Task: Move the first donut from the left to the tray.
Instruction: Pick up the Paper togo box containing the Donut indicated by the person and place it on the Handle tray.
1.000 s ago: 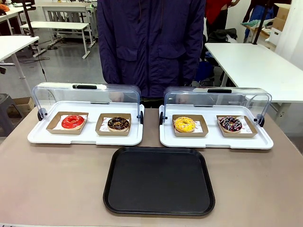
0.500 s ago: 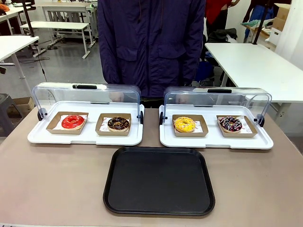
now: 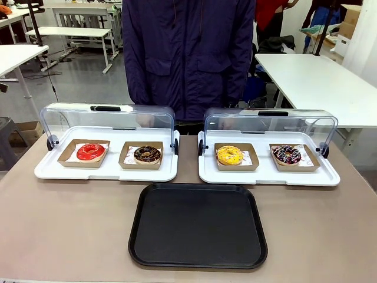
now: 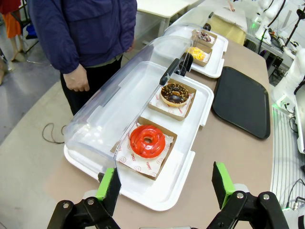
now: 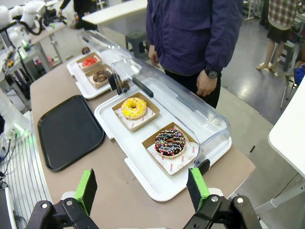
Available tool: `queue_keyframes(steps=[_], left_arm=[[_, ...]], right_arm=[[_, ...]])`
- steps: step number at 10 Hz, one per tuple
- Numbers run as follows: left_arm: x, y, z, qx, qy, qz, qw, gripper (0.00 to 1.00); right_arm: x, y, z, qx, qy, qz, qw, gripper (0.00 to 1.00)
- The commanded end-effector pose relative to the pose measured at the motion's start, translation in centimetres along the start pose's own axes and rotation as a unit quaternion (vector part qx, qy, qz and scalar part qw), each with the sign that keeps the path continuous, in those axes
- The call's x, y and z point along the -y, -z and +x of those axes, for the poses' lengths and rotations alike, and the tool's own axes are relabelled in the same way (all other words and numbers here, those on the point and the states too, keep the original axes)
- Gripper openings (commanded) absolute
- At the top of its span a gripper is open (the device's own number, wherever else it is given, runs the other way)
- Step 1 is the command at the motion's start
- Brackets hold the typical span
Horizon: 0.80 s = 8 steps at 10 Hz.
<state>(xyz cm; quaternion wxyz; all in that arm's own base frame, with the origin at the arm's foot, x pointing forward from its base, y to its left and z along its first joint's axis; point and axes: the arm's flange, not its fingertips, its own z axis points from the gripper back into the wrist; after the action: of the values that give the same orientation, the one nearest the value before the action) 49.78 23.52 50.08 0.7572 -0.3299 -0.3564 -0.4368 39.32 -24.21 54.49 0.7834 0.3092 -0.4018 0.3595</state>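
The red-glazed donut [image 3: 90, 151] sits in its brown cardboard holder at the left end of the left white tray; it shows as a red donut [image 4: 147, 140] in the left wrist view and a small red donut [image 5: 89, 61] far off in the right wrist view. The black tray [image 3: 198, 224] lies bare in front of the two white trays, seen too as the black tray [image 4: 241, 100] and the black tray [image 5: 69, 130]. My left gripper [image 4: 167, 183] hangs open up short of the left white tray. My right gripper [image 5: 141, 190] is open up short of the right white tray.
The left white tray [image 3: 53, 171] also holds a chocolate donut [image 3: 147, 154]. The right white tray [image 3: 265, 175] holds a yellow donut [image 3: 229, 155] and a sprinkled chocolate donut [image 3: 287, 154]. Both clear lids [image 3: 109, 121] stand raised. A person [image 3: 188, 53] stands at the far side.
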Motion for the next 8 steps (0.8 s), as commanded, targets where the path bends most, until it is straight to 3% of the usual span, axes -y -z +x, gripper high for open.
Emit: queue_keyframes(steps=[1,8], left_arm=[[0.09,-0.01,0.1,-0.002,0.001,-0.001,1.0,1.0],[0.09,-0.01,0.1,-0.002,0.001,-0.001,1.0,1.0]], right_arm=[[0.1,-0.03,0.1,0.01,-0.01,0.002,1.0,1.0],[0.1,-0.03,0.1,0.01,-0.01,0.002,1.0,1.0]])
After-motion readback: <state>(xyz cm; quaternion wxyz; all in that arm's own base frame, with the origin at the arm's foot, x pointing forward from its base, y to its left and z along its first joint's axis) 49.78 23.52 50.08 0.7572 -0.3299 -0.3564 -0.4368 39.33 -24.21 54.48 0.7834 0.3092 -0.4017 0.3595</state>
